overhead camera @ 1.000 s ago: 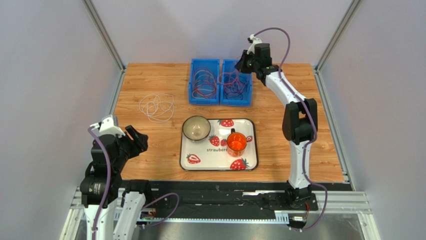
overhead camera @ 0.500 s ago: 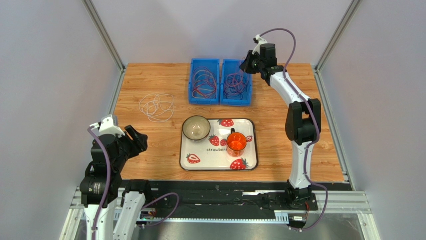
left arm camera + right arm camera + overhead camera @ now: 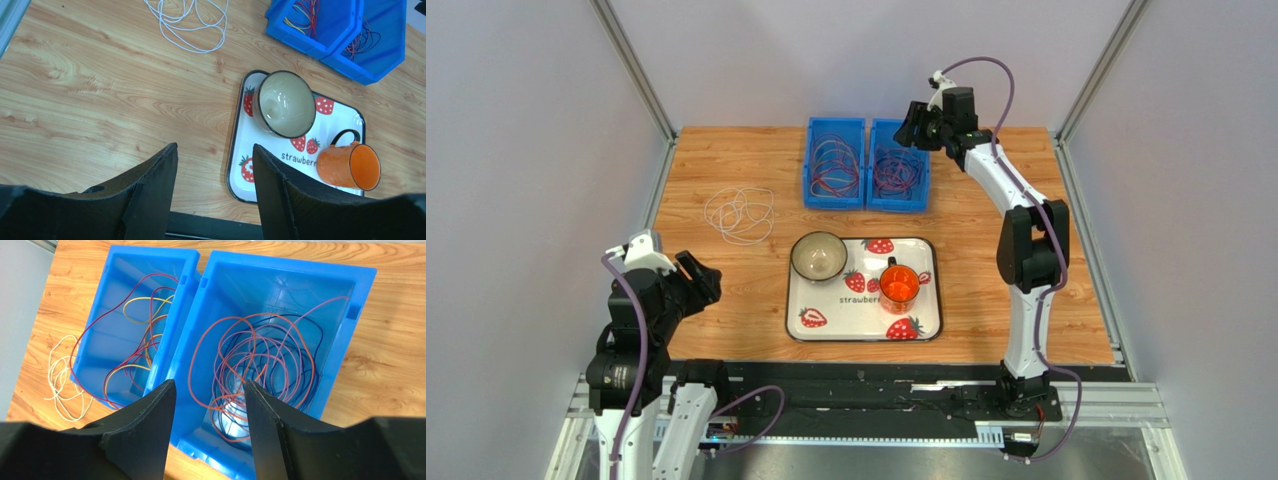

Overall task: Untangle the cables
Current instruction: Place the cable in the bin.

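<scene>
Our right gripper [image 3: 209,386] hangs with its fingers parted and nothing between them. It is poised over the coil of red and dark cables [image 3: 252,370] in the right blue bin [image 3: 290,262], on the far side of the strawberry tray [image 3: 856,318].

Beside it, also beyond the tray, the left blue bin [image 3: 150,251] holds red and yellow cables [image 3: 135,335]. A white cable [image 3: 740,213] lies loose on the wood, off the tray's far-left corner.

Our left gripper [image 3: 215,150] is likewise open and empty, out at the tray's near-left side and well away from both bins.

We see these risks:
- The loops overlap closely, so a grab into the middle would likely pinch several strands and lift the whole knot.
- Wires this thin may slip from between the fingers.
- A strand caught on the bin wall could tip or drag the bin, since nothing holds it down.
- A hard pull would tighten the crossings.
- A swinging loop might reach the bowl [image 3: 818,256] or the mug [image 3: 898,285] on the tray.
</scene>
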Motion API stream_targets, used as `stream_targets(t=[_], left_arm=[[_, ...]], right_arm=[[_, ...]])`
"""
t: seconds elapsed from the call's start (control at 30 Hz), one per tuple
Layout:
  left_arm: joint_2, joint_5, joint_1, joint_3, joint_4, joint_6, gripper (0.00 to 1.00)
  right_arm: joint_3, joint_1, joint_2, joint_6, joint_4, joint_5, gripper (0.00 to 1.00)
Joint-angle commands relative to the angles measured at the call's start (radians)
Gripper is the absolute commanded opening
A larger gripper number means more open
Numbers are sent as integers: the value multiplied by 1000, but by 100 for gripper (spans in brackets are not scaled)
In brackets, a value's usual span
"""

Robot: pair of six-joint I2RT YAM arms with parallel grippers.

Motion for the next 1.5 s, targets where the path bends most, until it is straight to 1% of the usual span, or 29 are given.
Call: stream_targets(t=[0.0,0.07,0.2,0.23,0.37,0.43,0.47,0.5,0.53,0.6,0.63,0.67,0.73,0.77,0.8,0.87,0.93,0.97,1.03,1.07,1.13,1.17,1.23,1.27,1.47], left_arm=[[15,-11,6,-1,27,-13,65],[27,-10,6,-6,32,-11,65],[108,-11,6,6,40,-14,64],[122,-13,6,5,44,-22,64],[180,-72,6,-18,105,-83,64],[237,-91,6,-27,129,-108,64],[261,-115,6,-29,152,-115,63],[310,-120,6,-29,170,-125,60],[332,-128,5,-27,185,-132,60],[407,-141,5,-24,247,-154,59],[432,-140,5,-24,271,-160,59],[488,-137,5,-23,315,-168,59],[548,-120,5,-1,357,-183,59],[612,-100,5,8,401,-182,59],[642,-70,5,20,437,-136,59],[714,-51,0,19,539,-122,60],[755,-71,0,12,602,-108,61],[806,-81,0,19,639,-99,61],[866,-100,0,54,661,-71,62],[933,-103,0,72,672,-56,61],[1004,-112,0,141,669,-22,61],[1072,-114,0,163,664,-7,61],[1136,-99,-1,222,672,47,60],[1200,-103,0,267,661,64,60],[1396,-91,0,402,620,141,59]], right_arm=[[-24,8,-159,27,11,8,56],[-62,9,-194,29,14,13,56],[-190,27,-324,30,40,42,56],[-245,31,-352,36,43,48,56],[-381,47,-468,62,68,45,56],[-435,54,-539,76,72,48,56],[-495,57,-565,84,80,47,55],[-521,64,-588,93,84,44,56],[-555,64,-634,99,91,39,56],[-635,75,-672,119,106,31,56],[-655,78,-711,127,106,27,55],[-696,84,-726,136,109,21,55],[-731,95,-760,144,111,14,55],[-751,103,-789,156,112,13,55],[-780,106,-803,161,112,10,55],[-806,116,-834,165,115,-1,55],[-836,127,-851,165,114,-1,55],[-843,126,-867,165,112,-7,55],[-865,126,-880,165,111,-7,55],[-871,127,-886,165,111,-9,55],[-880,126,-900,162,108,-13,55],[-882,126,-904,161,105,-16,55],[-885,127,-913,162,104,-25,55],[-885,129,-917,162,104,-33,55],[-886,138,-923,167,101,-59,55]])
